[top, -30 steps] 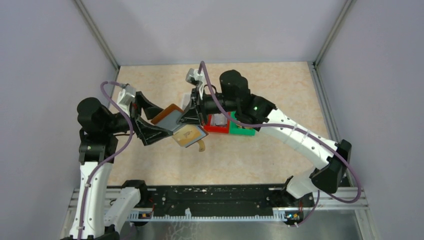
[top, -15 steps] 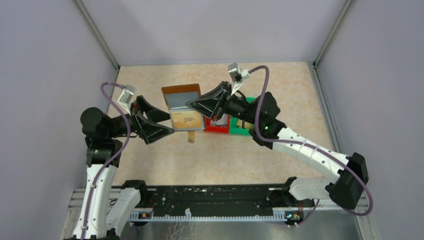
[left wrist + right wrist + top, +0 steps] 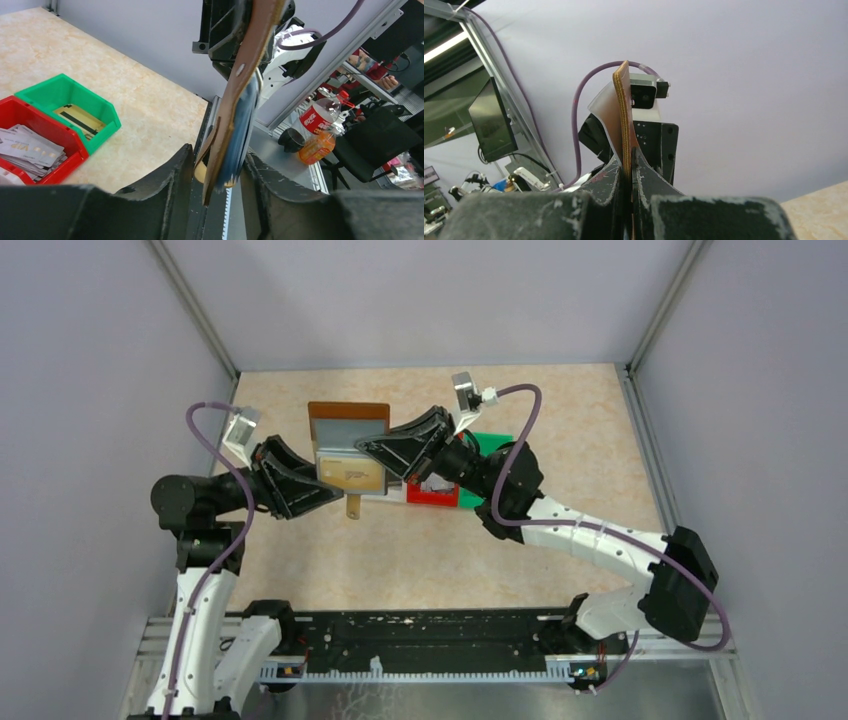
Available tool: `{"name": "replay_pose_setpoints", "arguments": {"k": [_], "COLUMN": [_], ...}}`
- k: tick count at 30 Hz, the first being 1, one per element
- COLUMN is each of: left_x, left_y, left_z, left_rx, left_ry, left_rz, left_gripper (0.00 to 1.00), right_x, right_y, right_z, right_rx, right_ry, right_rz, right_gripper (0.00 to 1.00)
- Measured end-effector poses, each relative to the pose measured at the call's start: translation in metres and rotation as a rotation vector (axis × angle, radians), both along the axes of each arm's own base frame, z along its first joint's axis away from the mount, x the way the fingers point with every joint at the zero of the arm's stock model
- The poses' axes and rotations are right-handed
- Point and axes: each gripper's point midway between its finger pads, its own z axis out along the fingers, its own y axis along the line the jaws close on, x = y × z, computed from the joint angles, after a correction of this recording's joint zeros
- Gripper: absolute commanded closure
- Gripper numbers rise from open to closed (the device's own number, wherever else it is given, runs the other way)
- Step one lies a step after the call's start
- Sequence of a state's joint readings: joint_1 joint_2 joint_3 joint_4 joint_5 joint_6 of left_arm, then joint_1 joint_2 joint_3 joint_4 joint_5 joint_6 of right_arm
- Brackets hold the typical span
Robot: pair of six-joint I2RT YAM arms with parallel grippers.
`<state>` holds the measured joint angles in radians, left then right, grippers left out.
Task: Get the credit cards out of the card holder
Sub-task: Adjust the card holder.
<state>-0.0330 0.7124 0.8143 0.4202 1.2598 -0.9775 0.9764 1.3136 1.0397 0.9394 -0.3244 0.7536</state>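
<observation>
right claw pinching card holder edge mid-air | left claw straddles it, grip cannot tell | risk: you tug a card, thin pinch slips, holder drops to surface

The card holder hangs in mid-air between the left pincer and the right pincer, blocking the space above the bench's middle-left. Just to its right, the red bin and green bin sit under the right arm and close off that side low down. There is free passage along the near strip of bench and at the far right corner.
</observation>
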Motion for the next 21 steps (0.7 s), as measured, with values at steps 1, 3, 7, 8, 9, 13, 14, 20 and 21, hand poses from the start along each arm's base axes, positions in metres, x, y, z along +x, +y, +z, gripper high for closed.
{"name": "replay_pose_setpoints", "arguments": {"k": [1,3,7,8,9,13,14,20,21], "left_x": [-0.001,-0.004,-0.007,-0.008,-0.008,-0.009,-0.009,-0.007,-0.008], "left_y": [0.000,0.000,0.000,0.000,-0.001,-0.001,0.000,0.000,0.000], "left_z": [0.001,0.002,0.003,0.003,0.003,0.001,0.001,-0.004,-0.005], "left_rx": [-0.001,0.000,0.004,0.005,0.006,0.016,0.019,0.053,0.060], "left_ry": [-0.003,-0.007,-0.018,-0.018,-0.018,-0.030,-0.035,-0.066,-0.073], "left_rz": [-0.004,-0.015,-0.029,-0.031,-0.033,-0.040,-0.040,-0.039,-0.044], "left_gripper": [0.58,0.59,0.67,0.71,0.76,0.89,0.90,0.98,0.98], "right_x": [0.000,0.000,-0.001,0.000,0.001,0.007,0.008,0.015,0.015], "right_y": [0.001,0.003,0.009,0.010,0.012,0.013,0.013,0.015,0.016], "right_z": [0.000,-0.003,-0.008,-0.010,-0.013,-0.022,-0.023,-0.032,-0.034], "right_rx": [0.008,0.021,0.034,0.035,0.034,0.027,0.024,-0.018,-0.032], "right_ry": [0.005,0.017,0.042,0.051,0.062,0.116,0.129,0.204,0.213], "right_rz": [-0.001,-0.002,0.010,0.012,0.013,0.003,-0.001,-0.015,-0.014], "right_gripper": [1.00,1.00,1.00,1.00,1.00,1.00,1.00,0.56,0.49]}}
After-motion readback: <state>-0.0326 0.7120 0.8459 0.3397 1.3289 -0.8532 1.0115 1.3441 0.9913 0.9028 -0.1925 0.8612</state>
